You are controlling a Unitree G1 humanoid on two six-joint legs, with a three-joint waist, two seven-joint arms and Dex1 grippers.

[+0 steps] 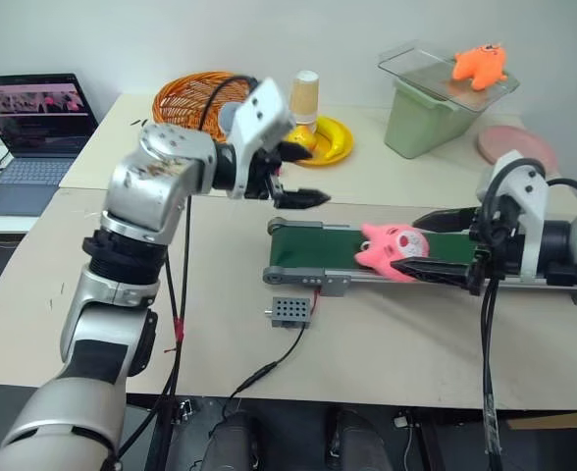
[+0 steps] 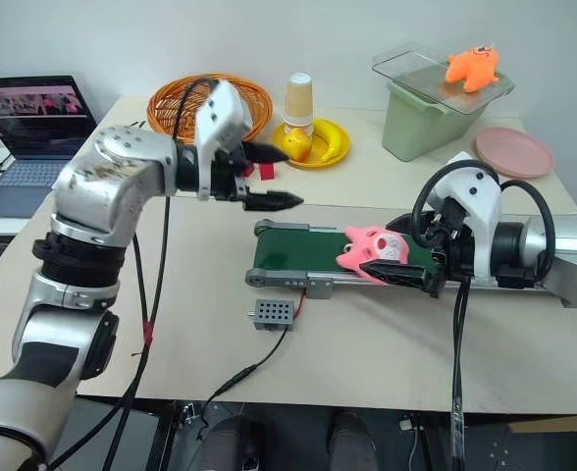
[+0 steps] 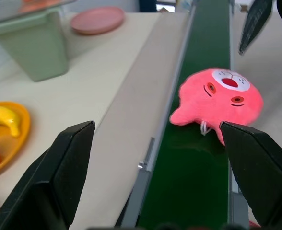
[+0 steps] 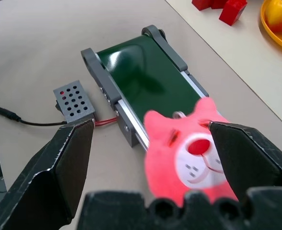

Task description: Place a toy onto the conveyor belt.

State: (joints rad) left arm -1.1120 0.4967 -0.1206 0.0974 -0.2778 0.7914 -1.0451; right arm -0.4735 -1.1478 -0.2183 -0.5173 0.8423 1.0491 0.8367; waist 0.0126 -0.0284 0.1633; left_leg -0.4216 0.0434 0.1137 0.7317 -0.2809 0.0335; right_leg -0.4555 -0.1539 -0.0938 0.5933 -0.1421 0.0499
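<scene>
the pink plush toy (image 1: 392, 250) lies flat on the dark green conveyor belt (image 1: 323, 247), near its middle. my left pincer (image 1: 293, 175) hangs above the belt's left end, fingers wide apart, holding nothing. my right pincer (image 1: 436, 245) is wide open too, one finger at each side of the toy, not gripping it.

Plush pink toy (image 3: 217, 98) — glossy green belt (image 4: 146, 79).

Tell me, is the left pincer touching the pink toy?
Apart. In the left eye view the left pincer hangs open above the belt's end, away from the pink toy.
</scene>
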